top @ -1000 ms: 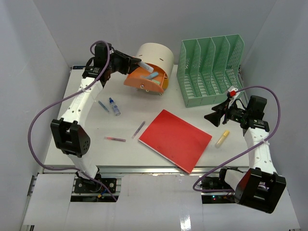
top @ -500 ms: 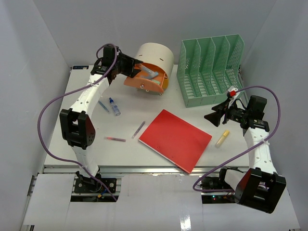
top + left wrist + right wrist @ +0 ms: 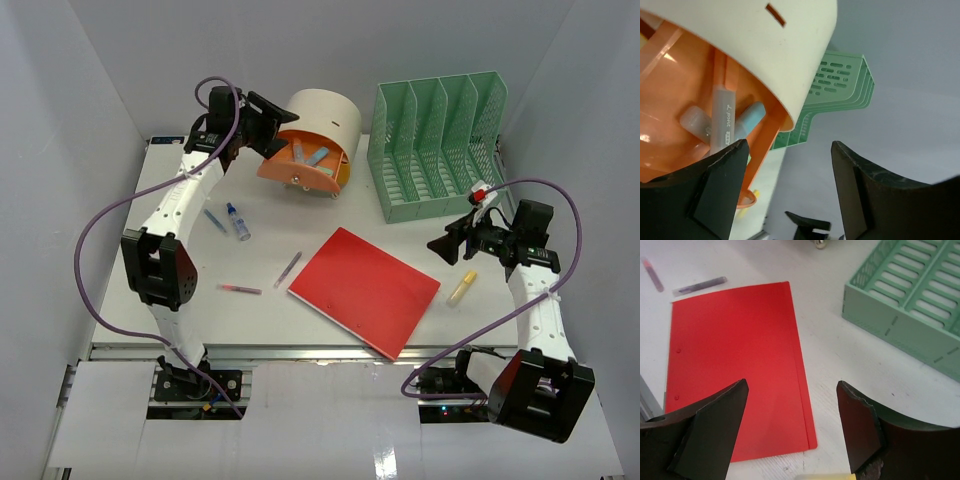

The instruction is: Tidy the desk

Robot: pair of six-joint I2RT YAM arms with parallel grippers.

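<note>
**Both grippers wide over the desk**

The desk (image 3: 250, 318) lies flat under both arms. Its long axis runs left to right, with its rail (image 3: 300, 351) along the near edge. At the far side, the left gripper (image 3: 788, 145) hangs by the orange holder (image 3: 305, 168), fingers wide and empty; pens (image 3: 722, 120) lie inside. The right gripper (image 3: 791, 384) hovers between folder (image 3: 365, 290) and rack (image 3: 440, 145), fingers wide, holding nothing.
</note>
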